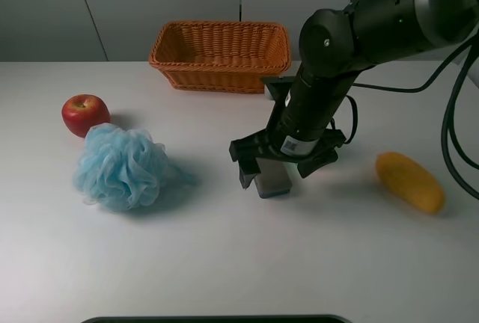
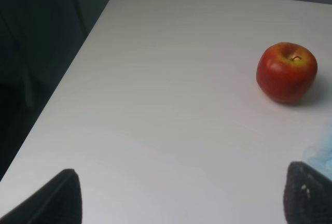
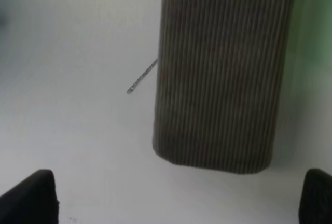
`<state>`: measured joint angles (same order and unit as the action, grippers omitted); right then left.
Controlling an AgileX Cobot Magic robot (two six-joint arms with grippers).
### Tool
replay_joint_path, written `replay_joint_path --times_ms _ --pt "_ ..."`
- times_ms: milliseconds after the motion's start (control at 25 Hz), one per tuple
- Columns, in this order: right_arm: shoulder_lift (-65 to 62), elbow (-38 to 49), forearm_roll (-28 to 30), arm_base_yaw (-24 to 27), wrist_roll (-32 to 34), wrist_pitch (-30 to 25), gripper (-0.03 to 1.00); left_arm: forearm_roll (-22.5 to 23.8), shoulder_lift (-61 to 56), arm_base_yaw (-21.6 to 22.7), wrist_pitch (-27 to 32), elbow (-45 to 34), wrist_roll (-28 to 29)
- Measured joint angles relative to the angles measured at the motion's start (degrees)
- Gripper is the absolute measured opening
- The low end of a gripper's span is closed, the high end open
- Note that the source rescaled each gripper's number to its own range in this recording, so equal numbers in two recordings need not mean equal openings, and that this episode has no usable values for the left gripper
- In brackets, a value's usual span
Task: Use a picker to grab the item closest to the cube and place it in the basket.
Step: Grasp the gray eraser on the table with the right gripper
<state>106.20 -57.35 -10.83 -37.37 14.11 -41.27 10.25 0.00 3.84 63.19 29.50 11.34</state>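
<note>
A grey ribbed block [image 1: 271,182] stands on the white table [image 1: 224,263] near the middle; it fills the right wrist view [image 3: 223,73]. My right gripper [image 1: 278,170] hangs just over it, jaws open and apart from its sides, empty [image 3: 179,198]. A yellow oblong fruit [image 1: 410,181] lies to its right. A blue bath pouf [image 1: 122,166] lies at the left, with a red apple [image 1: 84,114] behind it. The orange wicker basket [image 1: 221,55] stands at the back. My left gripper [image 2: 181,198] is open and empty, well above the table; it is out of the high view.
The table's left edge [image 2: 78,68] runs past the left gripper, with a dark drop beyond it. The pouf's edge [image 2: 324,151] shows beside one left fingertip. Black cables [image 1: 453,136] hang at the right. A thin dark mark [image 3: 141,77] lies on the table beside the block.
</note>
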Motion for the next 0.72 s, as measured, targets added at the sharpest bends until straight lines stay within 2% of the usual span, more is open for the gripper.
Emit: replay_joint_path --times_ms 720 --pt "6.32 -0.13 1.13 0.0 -0.31 4.6 1.0 0.0 0.0 0.0 0.0 0.0 0.0"
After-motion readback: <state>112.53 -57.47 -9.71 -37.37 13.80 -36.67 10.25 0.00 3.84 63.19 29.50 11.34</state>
